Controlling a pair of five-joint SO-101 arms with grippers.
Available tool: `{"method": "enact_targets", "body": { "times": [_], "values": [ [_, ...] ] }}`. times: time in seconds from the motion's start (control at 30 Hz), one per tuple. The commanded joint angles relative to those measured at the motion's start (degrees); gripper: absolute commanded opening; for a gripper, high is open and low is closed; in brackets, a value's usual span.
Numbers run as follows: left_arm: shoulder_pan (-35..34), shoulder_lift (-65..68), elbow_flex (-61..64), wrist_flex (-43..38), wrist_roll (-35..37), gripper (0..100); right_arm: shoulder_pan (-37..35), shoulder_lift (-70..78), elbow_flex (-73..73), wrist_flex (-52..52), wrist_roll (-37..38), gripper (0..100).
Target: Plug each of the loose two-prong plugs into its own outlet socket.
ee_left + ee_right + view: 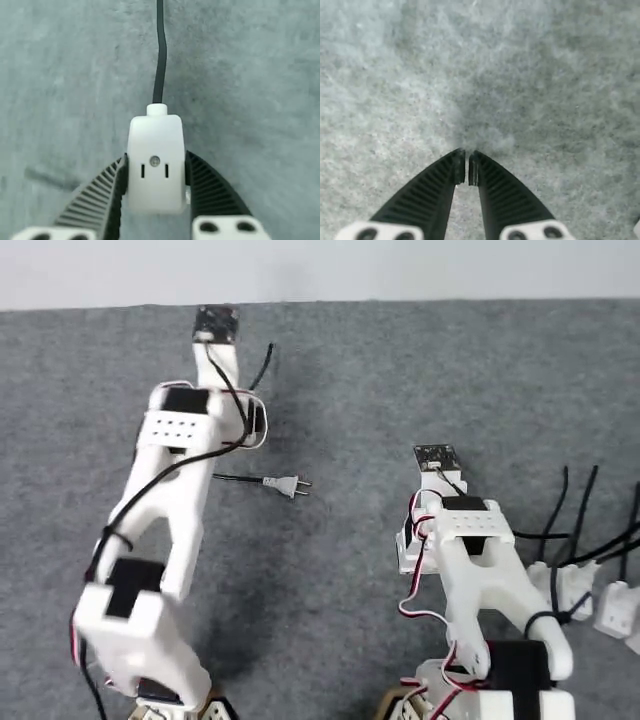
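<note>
1. Nearest the arm bases, at the mat's [360, 390] right edge, you see at least two corded sockets [572, 590]; the exact count is unclear.
2. The right gripper [466, 165] hangs over bare mat, its two fingers all but touching and holding nothing.
3. Farther out, one loose plug [291, 484] lies flat between the arms, prongs toward the right arm's side.
4. Farthest, the left gripper [155, 161] clamps one white socket [155, 132] by its sides, with the slots facing the wrist camera.

Bright, even, diffuse light from overhead. Soft, broad shadow on grey mat [360, 390] right of left arm [165, 500]; dim patch on mat just beyond right gripper [466, 172].
</note>
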Motion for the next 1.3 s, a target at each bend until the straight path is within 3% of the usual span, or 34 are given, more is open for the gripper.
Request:
{"method": "enact_targets", "body": {
  "times": [0.0,0.13,0.27,0.4,0.5,0.67,0.83,1.13,1.27],
  "values": [
    [0.79,-11.96,4.26,10.81,6.07,1,-0.4,-0.22,-0.44,-0.75,0.26,0.9],
    [0.26,-18.73,18.59,7.65,6.59,1,-0.31,-0.22,-0.44,-0.75,0.26,0.9],
    [0.44,-27.69,37.23,-2.73,6.15,1,-0.31,-0.13,-0.44,-0.75,0.26,0.9],
    [0.79,-37.98,55.6,-14.33,1.85,1,-0.31,-0.13,-0.44,-0.66,0.26,0.9],
    [0.7,-43.08,65.45,-18.29,-2.02,2,-0.13,-0.13,-0.44,-0.57,0.26,0.9],
    [-0.44,-48.97,67.82,-9.49,-5.01,11,-0.31,-0.13,-0.35,-0.75,0.44,0.9],
    [-2.2,-55.3,67.65,-6.59,-5.27,23,-0.31,-0.13,-0.26,-0.75,0.53,0.9],
    [2.37,-76.57,68.88,4.57,-8.44,24,-0.13,-0.13,-0.18,-0.48,0.62,0.9],
    [3.87,-79.74,73.27,3.87,-8.62,24,-0.13,-0.13,-0.18,-0.31,0.62,0.9]
  ]
}}
